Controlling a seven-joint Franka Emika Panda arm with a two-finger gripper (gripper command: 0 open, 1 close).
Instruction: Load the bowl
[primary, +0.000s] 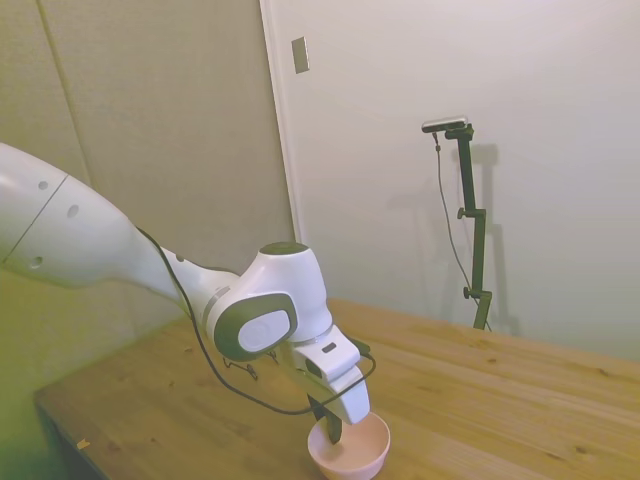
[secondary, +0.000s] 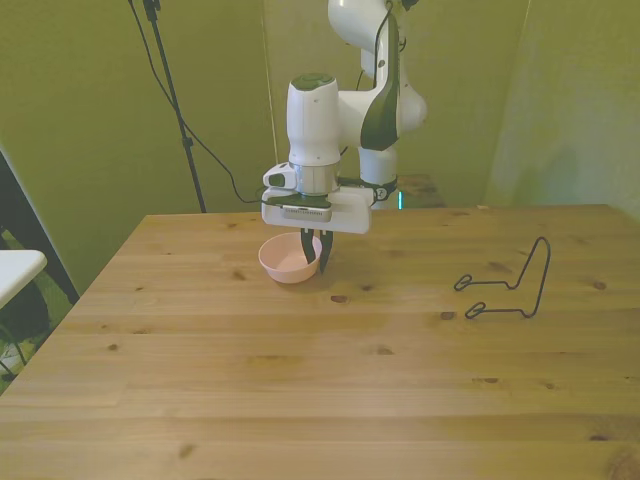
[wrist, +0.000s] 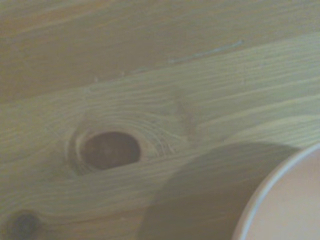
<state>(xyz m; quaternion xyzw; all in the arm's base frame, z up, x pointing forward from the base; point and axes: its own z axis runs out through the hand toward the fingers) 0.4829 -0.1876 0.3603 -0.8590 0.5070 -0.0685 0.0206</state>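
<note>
The bowl (secondary: 288, 261) is pinched at its rim by the gripper (secondary: 313, 258), 1 finger inside. It should be lifted level and carried to the wire rack (secondary: 508, 286), well apart from the bowl, with the grip kept firm.

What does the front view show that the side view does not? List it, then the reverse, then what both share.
Only the front view shows the near stretch of the wooden table. Only the side view shows the pale wall with a small plate mounted on it beside the corner trim. Both show the black wire rack, the pink bowl on the table and the pincer closed on its rim, one finger inside and one outside.
</note>
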